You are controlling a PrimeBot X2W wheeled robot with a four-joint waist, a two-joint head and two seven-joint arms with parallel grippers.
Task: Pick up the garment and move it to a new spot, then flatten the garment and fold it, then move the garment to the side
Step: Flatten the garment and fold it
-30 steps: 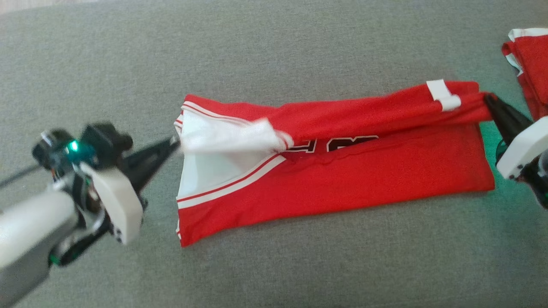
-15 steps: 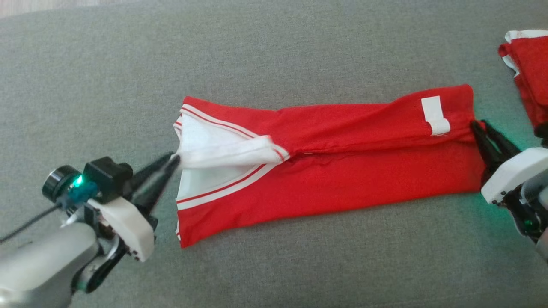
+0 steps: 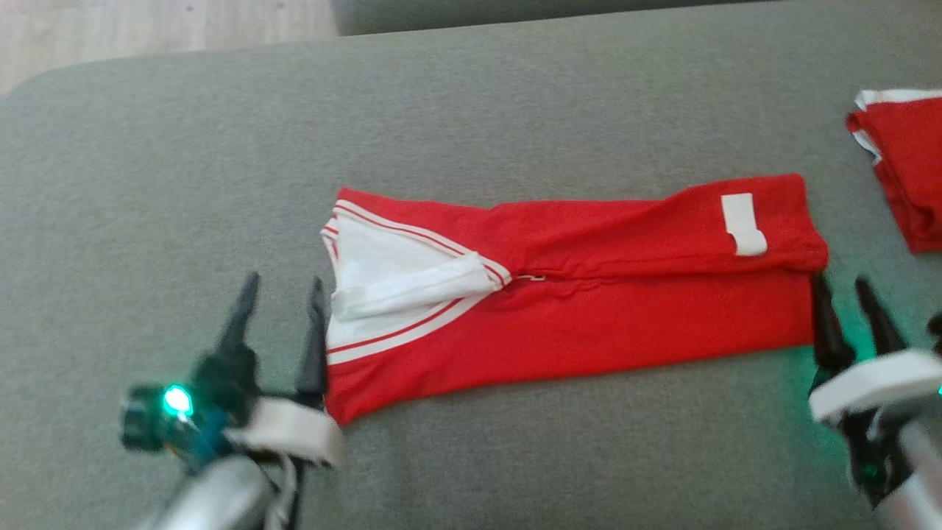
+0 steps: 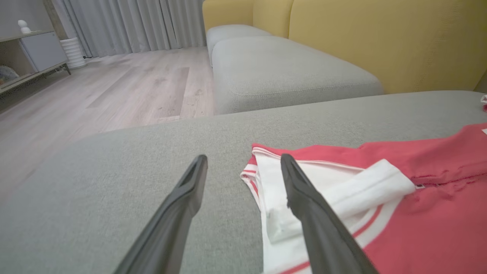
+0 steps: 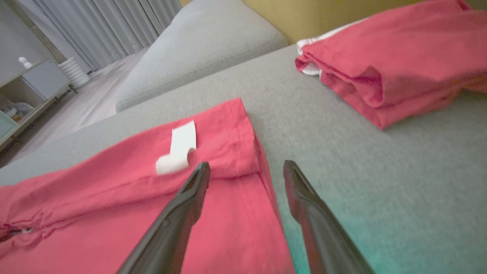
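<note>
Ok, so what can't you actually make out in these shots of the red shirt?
Head view: folded red pile, cut off by the right edge.
Right wrist view: white tag, too blurred to read.
Head view: red shirt, inner layers hidden by its own fold.

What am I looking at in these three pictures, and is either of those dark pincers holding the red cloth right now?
The machine is a two-armed robot; each arm ends in a gripper with two long dark fingers. The overhead picture comes from its head camera, looking down on a grey fabric cushion. The other two come from wrist cameras, each looking along its own fingers. On the cushion lies a red jersey with white trim, folded into a long strip, with a white label near its right end. A second folded red garment sits apart at the far right. The left gripper stands beside the collar end, the right gripper beside the other end. Both are open; nothing is held.
</note>
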